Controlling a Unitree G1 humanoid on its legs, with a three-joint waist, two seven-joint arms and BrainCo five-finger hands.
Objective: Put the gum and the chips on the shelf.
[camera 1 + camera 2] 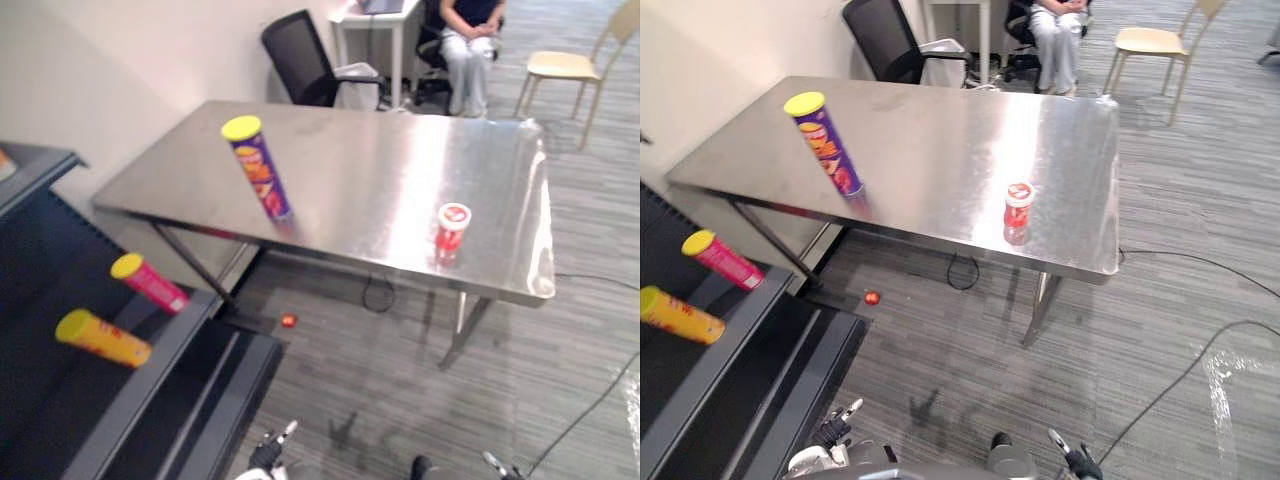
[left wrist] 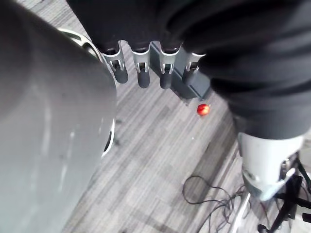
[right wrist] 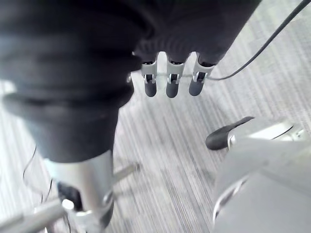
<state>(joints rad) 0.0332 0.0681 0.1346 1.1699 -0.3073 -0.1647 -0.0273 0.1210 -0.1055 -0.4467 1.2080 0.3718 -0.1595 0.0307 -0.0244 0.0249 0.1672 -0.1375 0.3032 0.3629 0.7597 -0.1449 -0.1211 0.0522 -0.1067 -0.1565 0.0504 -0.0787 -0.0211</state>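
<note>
A tall purple chips can (image 1: pixel 258 168) with a yellow lid stands on the steel table (image 1: pixel 380 160), towards its left side. The gum, a small red tub (image 1: pixel 452 228) with a white lid, stands near the table's front right edge. The dark shelf (image 1: pixel 150 372) is at the lower left and holds a pink can (image 1: pixel 150 283) and a yellow can (image 1: pixel 103 339), both standing upright. My left hand (image 2: pixel 144 76) hangs low over the floor, fingers straight and empty. My right hand (image 3: pixel 171 86) hangs the same way on the other side, open and holding nothing. Both are far from the table.
A small red ball (image 1: pixel 289 321) lies on the floor by the shelf's corner, under the table's edge. Behind the table are a black office chair (image 1: pixel 300 60), a white side table (image 1: pixel 375 30), a seated person (image 1: pixel 470 40) and a wooden chair (image 1: pixel 570 65).
</note>
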